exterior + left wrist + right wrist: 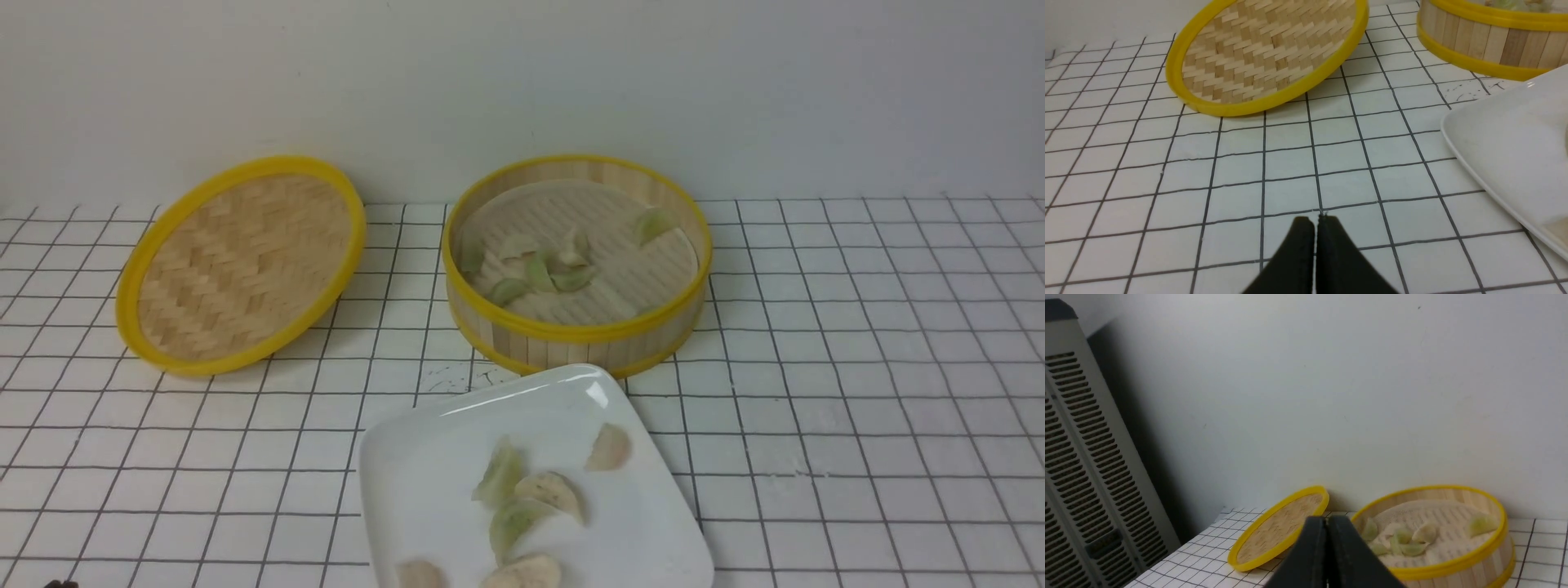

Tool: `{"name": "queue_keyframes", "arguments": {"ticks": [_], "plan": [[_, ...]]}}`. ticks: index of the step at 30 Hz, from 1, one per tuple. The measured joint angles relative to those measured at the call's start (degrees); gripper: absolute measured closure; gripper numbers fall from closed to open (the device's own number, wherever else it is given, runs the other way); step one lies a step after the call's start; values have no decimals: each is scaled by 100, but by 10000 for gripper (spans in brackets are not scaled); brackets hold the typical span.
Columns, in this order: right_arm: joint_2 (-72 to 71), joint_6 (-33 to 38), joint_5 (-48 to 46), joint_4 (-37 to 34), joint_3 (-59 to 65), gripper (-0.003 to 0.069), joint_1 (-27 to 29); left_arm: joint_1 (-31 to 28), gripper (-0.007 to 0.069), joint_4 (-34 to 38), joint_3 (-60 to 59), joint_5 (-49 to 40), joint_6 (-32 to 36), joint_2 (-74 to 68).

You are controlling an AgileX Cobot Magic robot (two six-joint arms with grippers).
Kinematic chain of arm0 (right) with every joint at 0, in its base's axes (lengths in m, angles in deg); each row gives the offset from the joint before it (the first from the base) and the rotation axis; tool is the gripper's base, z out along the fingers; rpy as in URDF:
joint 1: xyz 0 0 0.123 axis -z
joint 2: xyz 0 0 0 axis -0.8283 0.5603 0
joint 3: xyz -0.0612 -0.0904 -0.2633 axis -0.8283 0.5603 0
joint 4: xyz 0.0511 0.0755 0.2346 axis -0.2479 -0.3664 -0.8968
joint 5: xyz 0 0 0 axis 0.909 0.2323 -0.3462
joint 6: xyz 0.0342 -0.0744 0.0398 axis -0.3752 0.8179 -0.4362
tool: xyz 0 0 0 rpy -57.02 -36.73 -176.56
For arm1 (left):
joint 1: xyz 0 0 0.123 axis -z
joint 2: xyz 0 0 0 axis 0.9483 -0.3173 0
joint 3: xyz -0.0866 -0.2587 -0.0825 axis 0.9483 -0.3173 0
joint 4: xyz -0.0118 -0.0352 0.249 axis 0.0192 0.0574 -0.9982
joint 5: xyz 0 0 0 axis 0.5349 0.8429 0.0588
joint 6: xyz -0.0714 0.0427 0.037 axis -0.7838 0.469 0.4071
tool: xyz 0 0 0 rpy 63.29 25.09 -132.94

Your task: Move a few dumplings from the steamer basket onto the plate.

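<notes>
The bamboo steamer basket (571, 335) stands at the back middle of the table and holds several pale green and off-white dumplings (539, 269). In front of it the white plate (424, 482) carries several dumplings (522, 498). Neither arm shows in the front view. My left gripper (1315, 220) is shut and empty, low over bare tablecloth, with the plate (1502, 143) off to one side. My right gripper (1327, 519) is shut and empty, raised and well back from the basket (1453, 563), whose dumplings (1404, 543) show beyond its tips.
The shallow woven lid (241, 261) with a yellow rim leans tilted at the back left. A white cloth with a black grid (857, 392) covers the table. A grey slatted panel (1081, 477) stands beside the table's left end. A plain wall runs behind.
</notes>
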Motion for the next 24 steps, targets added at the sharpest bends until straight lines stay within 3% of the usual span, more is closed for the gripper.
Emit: {"name": "queue_keyframes", "arguments": {"ticks": [11, 18, 19, 24], "plan": [[-6, 197, 75, -6, 35, 669, 0, 0, 631, 0, 0, 0, 0, 0], [-6, 2185, 307, -1225, 65, 669, 0, 0, 631, 0, 0, 0, 0, 0], [-6, 2723, 307, -1578, 70, 669, 0, 0, 631, 0, 0, 0, 0, 0], [-6, 3448, 301, -1989, 82, 669, 9, 0, 631, 0, 0, 0, 0, 0]]}}
